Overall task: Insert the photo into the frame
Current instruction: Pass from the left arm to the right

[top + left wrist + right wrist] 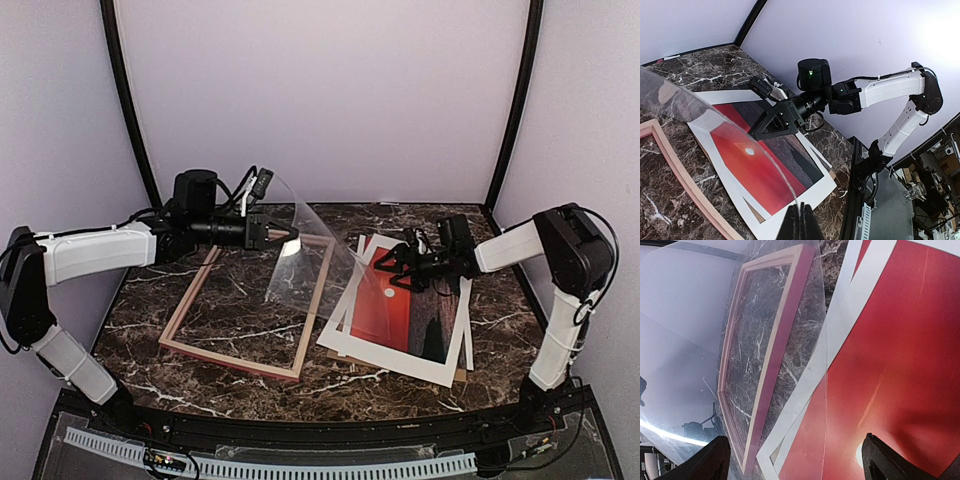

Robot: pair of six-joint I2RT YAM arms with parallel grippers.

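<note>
Left fingers (pixel 798 226) are pressed together on the edge of a clear flexible sheet (pixel 312 250), held bowed in the air above the far right part of the frame (pixel 230 362). The frame lies flat, left of the table (pixel 500 330) centre. The photo (pixel 400 305) lies on white mat board (pixel 400 361) toward the table's right edge — outside the frame, just beside its right rail. Right fingers (pixel 715 460) stand wide apart above the photo — gripping nothing.

the bench (pixel 505 325) is dark brown stone with white lines. pale purple walls (pixel 330 90) stand around it on three sides. two black poles (pixel 128 110) run up the back corners.
</note>
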